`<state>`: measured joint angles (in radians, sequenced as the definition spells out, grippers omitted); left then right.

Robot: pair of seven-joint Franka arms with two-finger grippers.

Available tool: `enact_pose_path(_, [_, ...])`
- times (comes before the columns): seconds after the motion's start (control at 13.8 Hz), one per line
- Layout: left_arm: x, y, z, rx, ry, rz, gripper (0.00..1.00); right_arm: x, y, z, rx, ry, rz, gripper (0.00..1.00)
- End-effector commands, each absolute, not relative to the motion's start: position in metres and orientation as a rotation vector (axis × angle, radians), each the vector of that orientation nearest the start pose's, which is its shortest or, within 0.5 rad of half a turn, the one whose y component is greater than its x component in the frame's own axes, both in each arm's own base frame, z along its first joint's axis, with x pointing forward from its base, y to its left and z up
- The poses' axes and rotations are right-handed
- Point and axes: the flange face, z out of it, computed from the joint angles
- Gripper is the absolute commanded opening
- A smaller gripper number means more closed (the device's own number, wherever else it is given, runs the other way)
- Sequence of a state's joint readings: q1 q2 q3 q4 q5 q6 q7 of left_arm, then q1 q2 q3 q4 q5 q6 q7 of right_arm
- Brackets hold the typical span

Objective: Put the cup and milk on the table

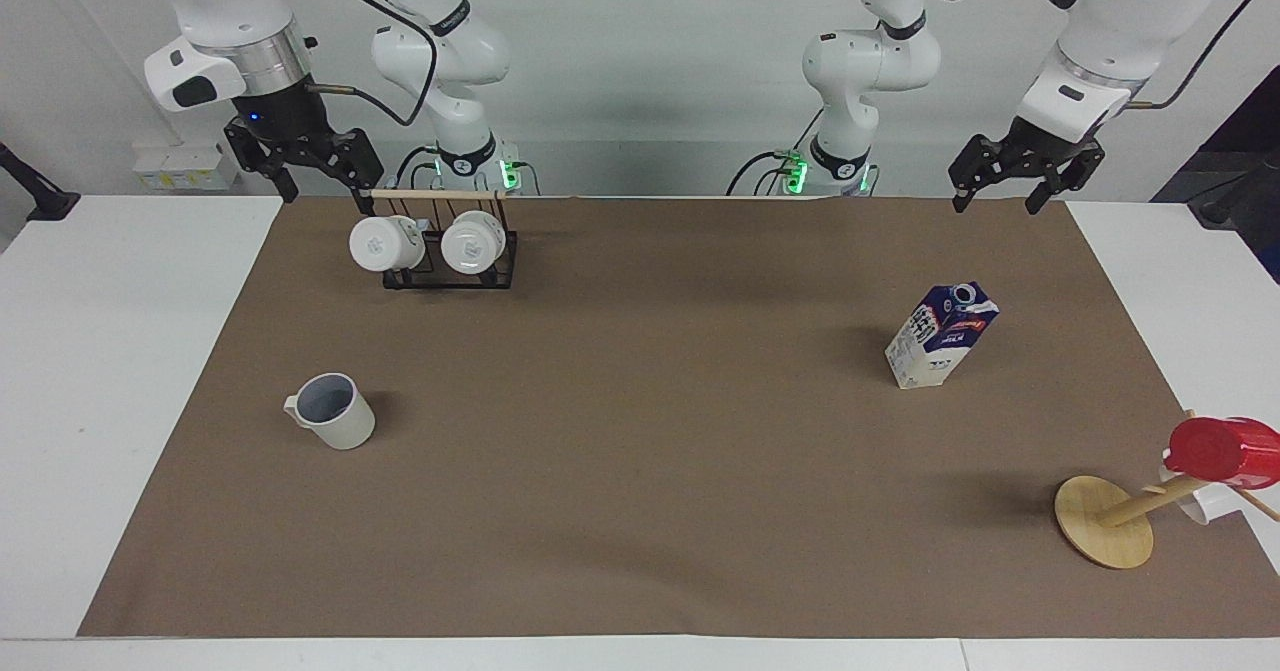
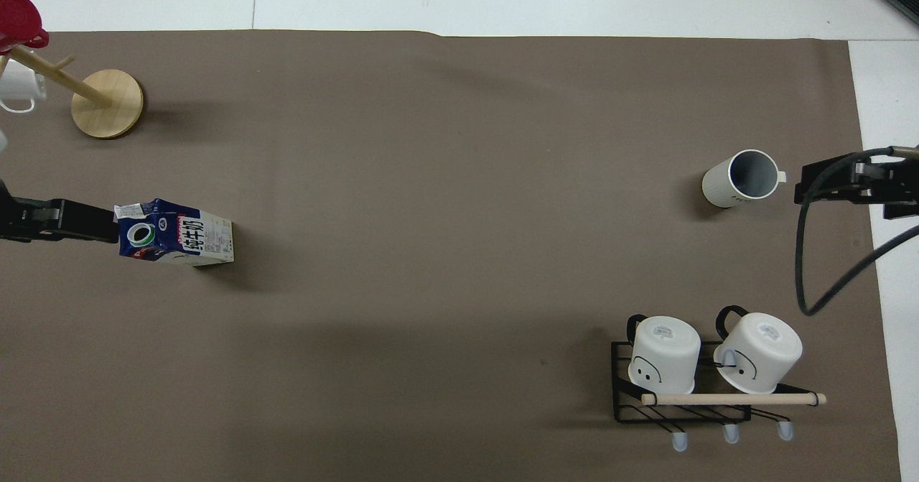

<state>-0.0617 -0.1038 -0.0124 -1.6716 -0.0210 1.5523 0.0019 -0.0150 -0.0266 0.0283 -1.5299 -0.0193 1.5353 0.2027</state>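
The cup (image 1: 333, 412) stands upright on the brown paper of the table (image 1: 640, 471), toward the right arm's end; it also shows in the overhead view (image 2: 739, 178). The milk (image 1: 941, 336) stands upright on the paper toward the left arm's end and also shows in the overhead view (image 2: 176, 233). My right gripper (image 1: 326, 194) hangs open and empty, high over the table's robot-side edge beside the mug rack. My left gripper (image 1: 995, 202) hangs open and empty, high over the paper's robot-side edge, well clear of the milk.
A black wire rack (image 1: 450, 271) with a wooden rod holds two glossy white mugs (image 1: 378, 242) close to the robots. A wooden mug tree (image 1: 1104, 533) with a red cup (image 1: 1222, 450) stands at the left arm's end, farther from the robots than the milk.
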Motion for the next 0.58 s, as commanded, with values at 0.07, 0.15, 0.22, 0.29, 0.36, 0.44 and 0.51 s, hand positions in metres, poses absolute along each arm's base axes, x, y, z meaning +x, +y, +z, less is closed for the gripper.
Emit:
enact_pose_path(0.07, [0.5139,-0.0332,0.6345,-3.143,0.089,0.027,1.0,0.5442,0.0037,0.6547,-3.125,0.271,-0.055,1.0])
enact_pose_path(0.15, [0.514,-0.0332,0.6339,-3.143,0.089,0.027,1.0,0.5442,0.0029,0.6547,-3.125,0.271,-0.055,1.0])
enact_pose_path(0.22, [0.5135,-0.0332,0.6333,-3.143,0.092,0.029,1.0,0.5442,0.0029,0.6547,-3.125,0.274,-0.055,1.0])
enact_pose_path(0.29, [0.511,-0.033,0.6329,-3.143,0.094,0.031,1.0,0.5437,0.0029,0.6556,-3.125,0.274,-0.057,1.0])
enact_pose_path(0.36, [0.5092,-0.0329,0.6313,-3.143,0.094,0.034,1.0,0.5437,0.0029,0.6556,-3.125,0.274,-0.057,1.0])
enact_pose_path(0.44, [0.5077,-0.0321,0.63,-3.142,0.092,0.039,1.0,0.5442,0.0029,0.6547,-3.125,0.274,-0.055,1.0])
enact_pose_path(0.51, [0.5078,-0.0321,0.6271,-3.142,0.091,0.039,1.0,0.5442,0.0029,0.6547,-3.125,0.274,-0.055,1.0])
